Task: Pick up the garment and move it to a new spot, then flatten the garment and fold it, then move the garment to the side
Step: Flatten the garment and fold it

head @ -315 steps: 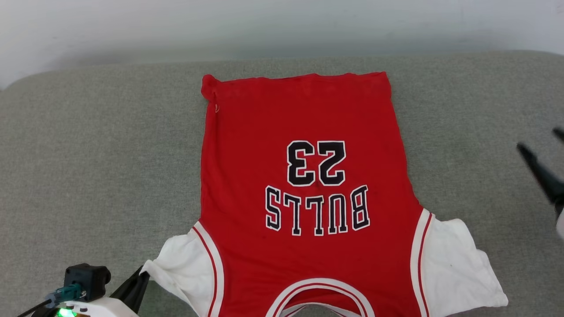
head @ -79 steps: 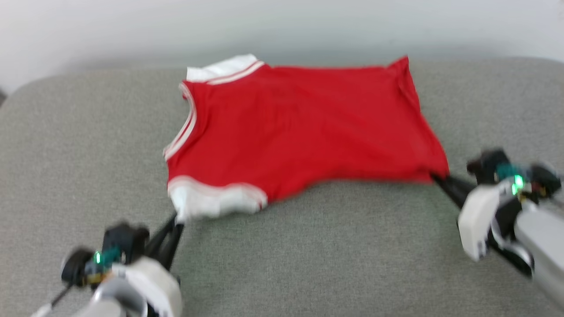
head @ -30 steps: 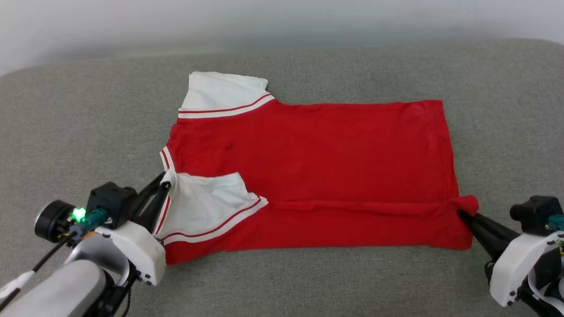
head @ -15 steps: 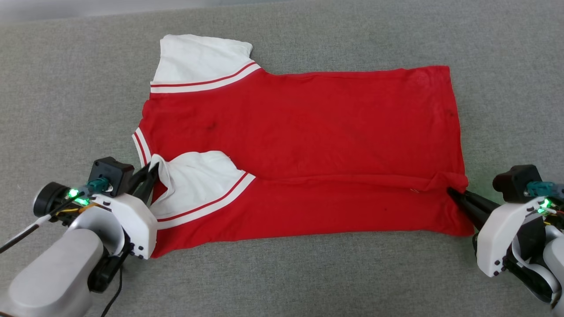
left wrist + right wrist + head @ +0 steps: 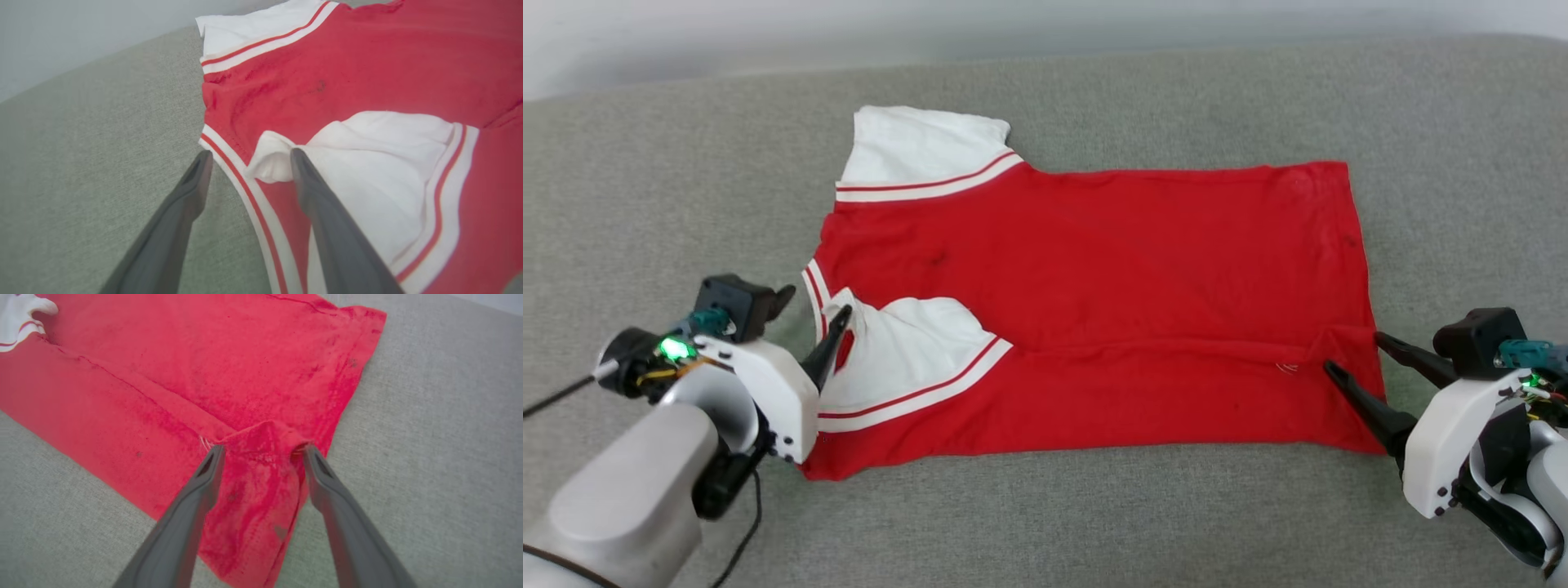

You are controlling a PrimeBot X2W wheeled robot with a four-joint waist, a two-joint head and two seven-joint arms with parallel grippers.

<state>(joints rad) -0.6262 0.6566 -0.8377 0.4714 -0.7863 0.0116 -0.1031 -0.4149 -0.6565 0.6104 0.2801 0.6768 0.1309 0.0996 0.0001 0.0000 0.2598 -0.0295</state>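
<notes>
The red garment (image 5: pixel 1094 261) lies flat and sideways on the grey cushion, its near long edge folded up over the body. One white sleeve (image 5: pixel 915 151) points to the far side. The other white sleeve (image 5: pixel 907 347) lies folded onto the red fabric. My left gripper (image 5: pixel 817 300) stands open at the neckline end, its fingers straddling the striped trim and sleeve tip (image 5: pixel 269 157). My right gripper (image 5: pixel 1354 352) is open at the hem end, with a bunched hem corner (image 5: pixel 261 437) lying loose between its fingers. The garment (image 5: pixel 204 355) rests on the cushion, held by neither gripper.
The grey fabric cushion (image 5: pixel 1045 514) stretches wide on all sides of the garment, with bare room near me and to both sides. A pale wall (image 5: pixel 849 33) runs along its far edge.
Both grippers have opened and let go of the sleeve tip and the hem corner. The folded edge now rests on the garment. The head camera has shifted.
</notes>
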